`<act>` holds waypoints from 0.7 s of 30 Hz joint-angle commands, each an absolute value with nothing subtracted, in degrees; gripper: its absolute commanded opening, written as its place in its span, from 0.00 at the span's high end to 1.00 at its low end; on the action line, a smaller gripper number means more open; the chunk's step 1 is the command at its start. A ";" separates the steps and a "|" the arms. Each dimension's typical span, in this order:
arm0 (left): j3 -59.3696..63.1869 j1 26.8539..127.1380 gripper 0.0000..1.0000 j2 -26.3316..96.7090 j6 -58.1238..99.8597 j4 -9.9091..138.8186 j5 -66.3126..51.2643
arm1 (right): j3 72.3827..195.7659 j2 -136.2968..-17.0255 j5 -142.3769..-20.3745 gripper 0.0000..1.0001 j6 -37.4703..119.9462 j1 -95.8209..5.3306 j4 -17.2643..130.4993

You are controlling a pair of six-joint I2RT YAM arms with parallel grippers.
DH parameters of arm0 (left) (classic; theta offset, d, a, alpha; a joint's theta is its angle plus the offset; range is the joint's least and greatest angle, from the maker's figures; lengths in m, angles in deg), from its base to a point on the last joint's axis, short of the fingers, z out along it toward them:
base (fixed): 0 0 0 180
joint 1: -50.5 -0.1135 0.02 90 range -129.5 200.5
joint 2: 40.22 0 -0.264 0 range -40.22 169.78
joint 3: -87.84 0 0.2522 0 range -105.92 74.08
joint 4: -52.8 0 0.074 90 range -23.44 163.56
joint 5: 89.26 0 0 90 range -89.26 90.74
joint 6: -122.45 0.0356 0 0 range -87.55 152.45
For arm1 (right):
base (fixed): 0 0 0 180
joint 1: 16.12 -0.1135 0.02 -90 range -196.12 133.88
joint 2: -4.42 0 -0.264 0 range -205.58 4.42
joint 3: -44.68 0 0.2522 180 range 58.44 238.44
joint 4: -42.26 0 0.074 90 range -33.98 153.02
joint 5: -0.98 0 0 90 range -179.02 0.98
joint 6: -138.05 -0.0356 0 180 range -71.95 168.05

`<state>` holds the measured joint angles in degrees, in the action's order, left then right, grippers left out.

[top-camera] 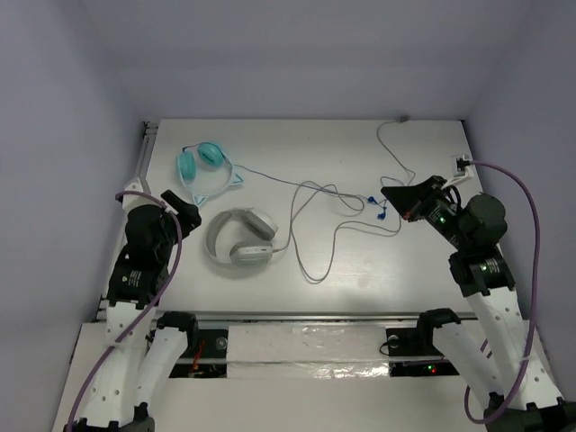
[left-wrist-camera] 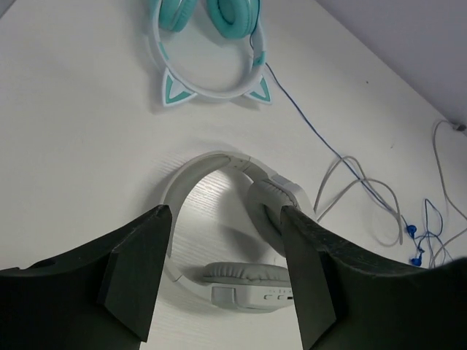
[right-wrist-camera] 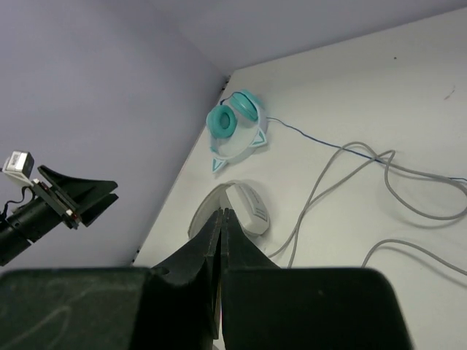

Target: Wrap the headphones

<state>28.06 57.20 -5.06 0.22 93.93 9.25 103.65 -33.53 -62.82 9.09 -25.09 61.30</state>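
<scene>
White table [top-camera: 405,270], lavender walls [top-camera: 288,54], headphones [top-camera: 252,254] lying flat, teal pair [top-camera: 209,155] beyond

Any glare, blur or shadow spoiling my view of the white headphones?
Top external: evenly lit, glare only on the shiny strip at the near edge. Left wrist: headphones sharp, soft shadows. Right wrist: the shut right gripper hides part of them.

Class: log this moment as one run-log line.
left claw: open, aimed at large white-grey over-ear headphones, not touching | right claw: shut, nothing visibly held | thin white cable: unwrapped
</scene>
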 commanded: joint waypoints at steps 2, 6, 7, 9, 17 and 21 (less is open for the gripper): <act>29.16 57.35 0.41 -1.38 -0.60 92.58 7.07 | 102.74 -33.37 -62.38 0.99 9.56 -25.17 59.19; 29.34 57.35 0.43 3.46 1.33 90.64 4.08 | 103.26 -35.39 -63.26 0.98 10.26 -25.70 59.89; 29.17 57.35 0.44 6.07 1.86 90.38 4.69 | 103.18 -35.57 -63.44 0.98 10.35 -25.70 59.72; 28.38 57.35 0.51 8.72 3.35 89.59 7.31 | 103.44 -36.18 -63.70 0.99 10.52 -26.22 59.45; 28.37 56.82 0.70 19.46 8.01 86.25 4.78 | 103.00 -36.71 -65.99 1.00 10.79 -26.75 59.10; 29.69 56.82 0.55 21.91 7.58 85.72 3.99 | 102.30 -36.01 -66.08 0.93 10.61 -26.75 59.54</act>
<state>28.74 57.15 21.10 6.62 88.30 4.97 102.49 -37.12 -65.29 9.86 -26.34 61.58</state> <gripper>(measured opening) 0.431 0.059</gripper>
